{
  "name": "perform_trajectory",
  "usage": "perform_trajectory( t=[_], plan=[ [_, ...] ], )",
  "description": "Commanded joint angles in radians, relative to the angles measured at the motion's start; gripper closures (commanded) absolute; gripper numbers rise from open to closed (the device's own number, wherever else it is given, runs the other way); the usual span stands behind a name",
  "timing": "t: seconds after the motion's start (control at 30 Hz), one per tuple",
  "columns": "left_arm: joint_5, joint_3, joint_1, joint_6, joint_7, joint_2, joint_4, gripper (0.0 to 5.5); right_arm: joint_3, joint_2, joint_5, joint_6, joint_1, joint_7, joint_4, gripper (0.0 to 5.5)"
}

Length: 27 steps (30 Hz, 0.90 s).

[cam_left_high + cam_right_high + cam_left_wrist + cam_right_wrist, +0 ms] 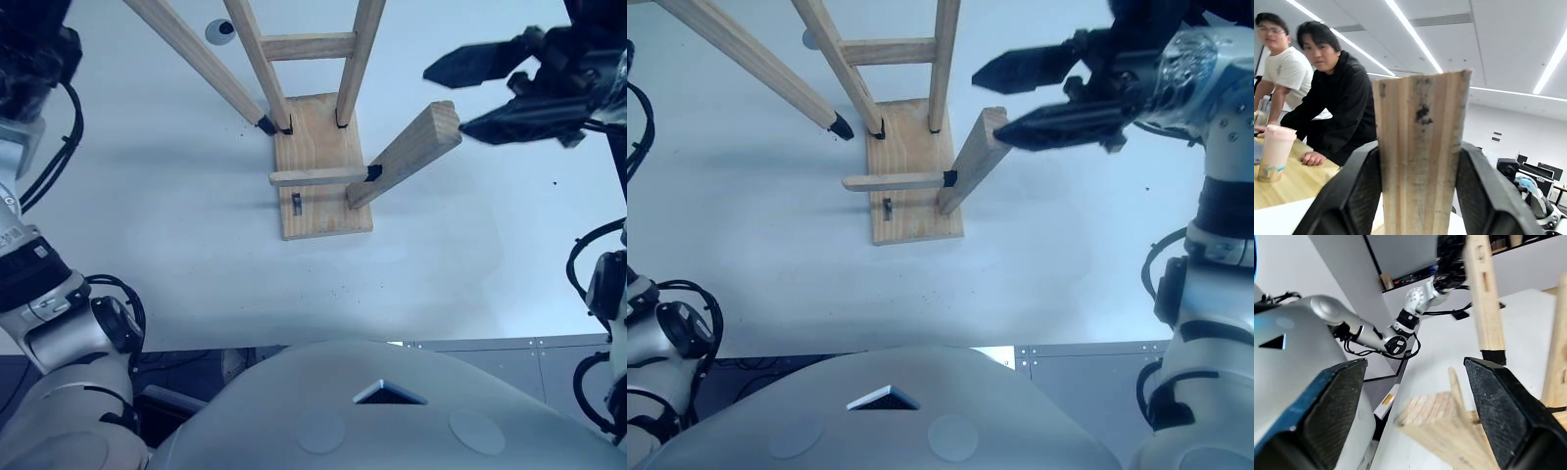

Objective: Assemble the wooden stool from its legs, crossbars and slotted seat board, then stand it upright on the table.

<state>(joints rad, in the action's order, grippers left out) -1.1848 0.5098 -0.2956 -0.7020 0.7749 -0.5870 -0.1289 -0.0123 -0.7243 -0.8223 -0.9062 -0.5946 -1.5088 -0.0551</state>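
Wooden seat board (328,211) lies flat on the table (470,255), slots upward to take the legs. The left gripper (1420,196) has its jaws clenched on the outer leg (1420,122), moving it. The right gripper (444,98), jaws released, moves up to the tilted leg (411,152) rising from the board's edge.

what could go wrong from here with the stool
The tilted leg leans outward from the seat board, and the right pincer is open beside its top; it could topple or pry loose. The leftmost leg, clamped in the left pincer, has its foot off the board, so pushing may miss the slot.
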Motion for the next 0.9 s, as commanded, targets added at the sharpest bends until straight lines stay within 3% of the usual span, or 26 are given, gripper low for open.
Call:
perform_trajectory(
  t=[0.03,0.1,0.33,0.57,0.67,0.9],
  plan=[
    [0.027,-0.007,0.038,0.016,0.014,0.019,0.031,3.47,-0.040,-0.013,0.055,0.071,0.041,0.011,-0.054,1.88],
    [0.032,-0.009,0.051,0.021,0.019,0.030,0.048,3.47,-0.051,-0.005,0.079,0.096,0.046,0.033,-0.062,1.88],
    [0.070,-0.075,0.160,0.021,0.088,0.068,-0.011,3.47,-0.066,0.007,0.131,0.133,0.021,0.091,-0.007,2.92],
    [0.152,-0.132,0.254,0.111,0.152,0.149,0.011,3.47,-0.087,-0.027,0.136,0.141,0.021,0.053,0.020,3.09],
    [0.232,-0.180,0.295,0.117,0.217,0.080,0.012,3.49,-0.090,-0.031,0.138,0.147,0.035,0.053,0.010,3.09],
    [0.387,-0.276,0.268,0.127,0.409,-0.208,0.012,3.49,-0.095,-0.024,0.137,0.154,0.085,0.069,-0.041,3.09]
  ],
)
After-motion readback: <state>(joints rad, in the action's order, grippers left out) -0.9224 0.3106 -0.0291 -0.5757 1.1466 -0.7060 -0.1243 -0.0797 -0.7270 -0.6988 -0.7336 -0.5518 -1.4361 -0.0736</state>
